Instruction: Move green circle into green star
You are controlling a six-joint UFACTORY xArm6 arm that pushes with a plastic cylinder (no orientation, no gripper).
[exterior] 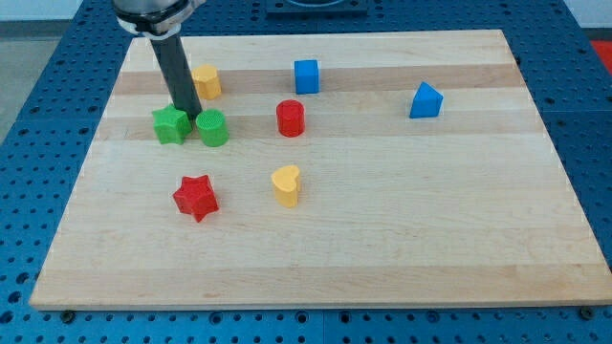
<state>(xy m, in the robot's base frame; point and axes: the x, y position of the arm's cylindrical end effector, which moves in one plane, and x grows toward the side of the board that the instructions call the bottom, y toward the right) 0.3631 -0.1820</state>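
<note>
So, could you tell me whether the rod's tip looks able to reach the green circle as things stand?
Probably yes: my tip sits between the green star and green circle, right beside the circle, with nothing between them.

Two green (171, 124), red (196, 197), yellow (286, 184), blue blocks (306, 75).

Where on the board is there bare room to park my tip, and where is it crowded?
Bare: the wooden board's right half below the blue triangular block, and the bottom strip under the red star block and yellow heart block. Crowded: upper left, where my tip sits between green star block and green round block, near the yellow block.
</note>
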